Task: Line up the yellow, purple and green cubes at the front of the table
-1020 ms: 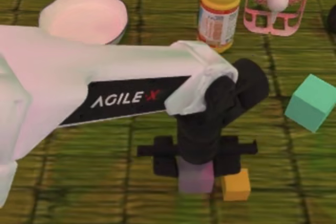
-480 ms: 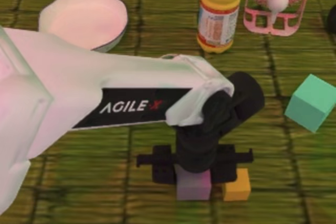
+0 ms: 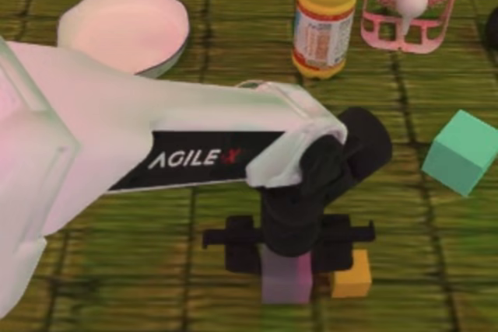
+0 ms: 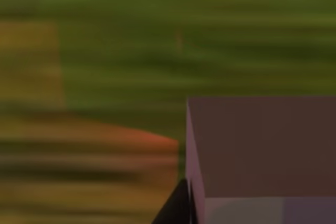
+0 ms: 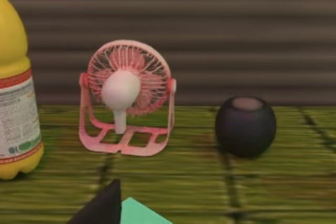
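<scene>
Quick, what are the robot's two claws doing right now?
Left gripper: down over the purple cube at the table's front; open or shut cannot be told.
Right gripper: only a dark tip in its wrist view; cannot be told.

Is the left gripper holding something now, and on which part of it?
The left gripper sits over the purple cube, with a fingertip against the cube's side near its top. Whether the fingers are shut on it cannot be told.

The left arm is showing a broad white shell with a black side panel lettered AGILEX in white, its X red; a rounded black wrist is leading into a black, cross-barred left gripper.
</scene>
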